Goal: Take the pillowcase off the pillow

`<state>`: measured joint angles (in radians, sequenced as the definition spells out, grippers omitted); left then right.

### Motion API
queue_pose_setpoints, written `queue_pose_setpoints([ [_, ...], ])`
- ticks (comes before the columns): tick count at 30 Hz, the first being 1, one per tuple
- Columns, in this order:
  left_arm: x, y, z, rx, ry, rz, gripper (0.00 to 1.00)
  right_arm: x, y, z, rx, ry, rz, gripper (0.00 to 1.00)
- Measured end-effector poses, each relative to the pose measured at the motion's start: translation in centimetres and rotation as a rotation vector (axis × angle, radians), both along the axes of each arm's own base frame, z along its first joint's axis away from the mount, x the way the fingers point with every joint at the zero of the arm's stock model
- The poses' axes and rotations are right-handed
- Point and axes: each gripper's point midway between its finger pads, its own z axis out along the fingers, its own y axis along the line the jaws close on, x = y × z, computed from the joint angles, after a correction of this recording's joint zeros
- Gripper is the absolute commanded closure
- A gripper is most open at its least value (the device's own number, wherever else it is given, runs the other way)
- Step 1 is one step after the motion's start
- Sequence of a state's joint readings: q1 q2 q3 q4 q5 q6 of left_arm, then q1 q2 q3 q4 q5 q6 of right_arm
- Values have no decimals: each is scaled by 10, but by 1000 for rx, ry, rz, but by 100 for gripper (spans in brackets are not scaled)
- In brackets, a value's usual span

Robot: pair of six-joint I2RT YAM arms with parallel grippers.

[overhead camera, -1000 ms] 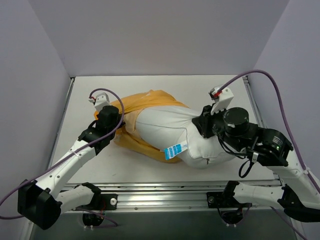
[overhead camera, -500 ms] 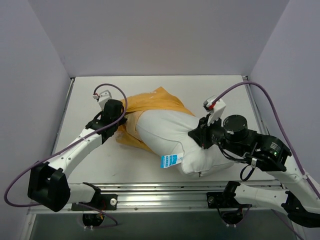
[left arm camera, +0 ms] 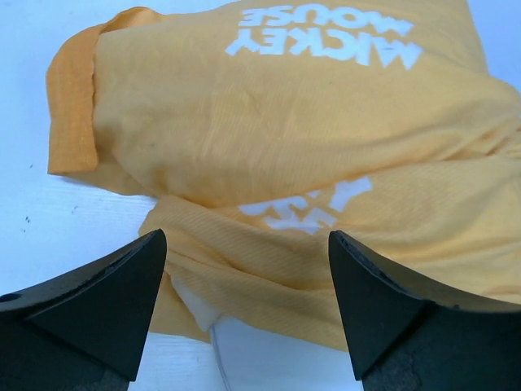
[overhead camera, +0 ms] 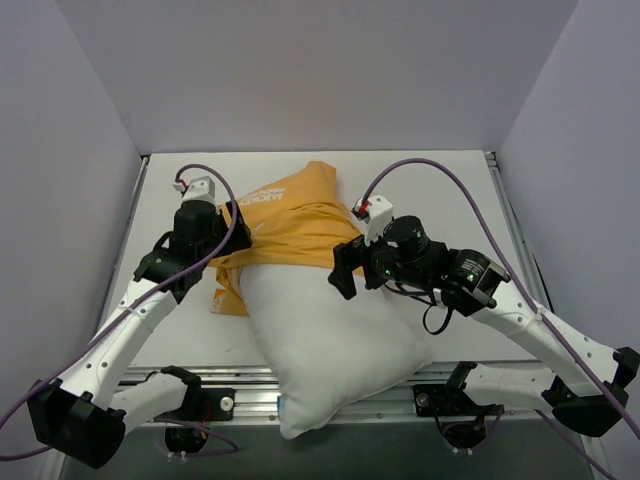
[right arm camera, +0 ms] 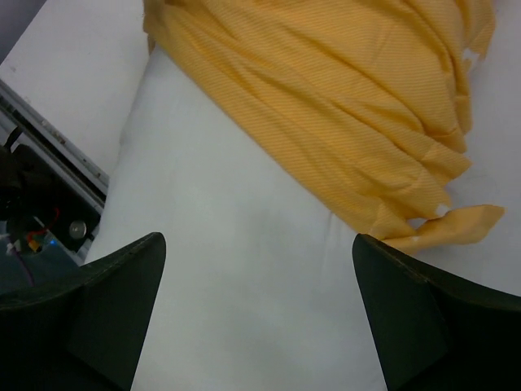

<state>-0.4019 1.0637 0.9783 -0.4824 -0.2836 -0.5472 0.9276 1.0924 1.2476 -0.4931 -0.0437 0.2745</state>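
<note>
The orange-yellow pillowcase (overhead camera: 290,222) lies bunched at mid-table, white lettering up. The plump white pillow (overhead camera: 330,345) sticks out of it toward me, its near corner hanging over the table's front rail; only its far end sits under the fabric. My left gripper (overhead camera: 240,228) hovers open at the case's left side. In the left wrist view the pillowcase (left arm camera: 285,138) and a strip of pillow (left arm camera: 277,358) lie beyond the open gripper (left arm camera: 248,301). My right gripper (overhead camera: 343,268) is open over the pillow's right edge. Its wrist view shows bare pillow (right arm camera: 244,269) between the fingers of the open gripper (right arm camera: 260,309), with the pillowcase (right arm camera: 326,98) beyond.
The white tabletop (overhead camera: 430,190) is boxed in by grey walls on three sides. A metal rail (overhead camera: 330,400) runs along the near edge, with both arm bases behind it; the same rail (right arm camera: 49,138) shows at the left of the right wrist view.
Both grippers have opened and let go, the left of the pillowcase, the right of the pillow. The pillow has swung toward the near edge and more of it shows outside the case.
</note>
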Motion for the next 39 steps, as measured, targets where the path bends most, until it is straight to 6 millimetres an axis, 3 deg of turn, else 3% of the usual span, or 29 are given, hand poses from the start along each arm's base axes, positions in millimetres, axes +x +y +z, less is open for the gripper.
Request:
queue_pose_setpoints([
  [3, 10, -18, 17, 45, -12, -137, 11, 24, -12, -9, -14, -3, -87, 4],
  [6, 27, -40, 32, 96, -33, -264, 11, 49, -31, -32, -35, 39, -180, 4],
  [10, 45, -92, 49, 191, -82, -485, 9, 69, -58, -70, -73, 116, -282, 4],
  [15, 39, -178, 42, 288, -112, -826, 9, 66, -63, -85, -72, 165, -286, 4],
  [18, 33, -203, 23, 316, -74, -960, 9, 64, -63, -83, -47, 161, -283, 4],
  [23, 26, -214, -16, 355, 32, -1071, 13, 58, -70, -77, -10, 148, -288, 4],
  [26, 26, -216, -30, 369, 64, -1094, 36, 51, -69, -72, 17, 144, -266, 4],
  [27, 27, -217, -32, 370, 67, -1097, 52, 49, -67, -70, 29, 142, -257, 4],
  [30, 27, -217, -33, 365, 70, -1093, 76, 42, -61, -65, 75, 150, -225, 4],
  [33, 28, -218, -32, 353, 71, -1083, 86, 36, -51, -70, 126, 185, -192, 4],
  [34, 28, -219, -32, 350, 71, -1077, 94, 34, -48, -75, 135, 201, -184, 4],
  [39, 32, -219, -34, 335, 71, -1036, 98, 24, -30, -103, 138, 289, -142, 3],
])
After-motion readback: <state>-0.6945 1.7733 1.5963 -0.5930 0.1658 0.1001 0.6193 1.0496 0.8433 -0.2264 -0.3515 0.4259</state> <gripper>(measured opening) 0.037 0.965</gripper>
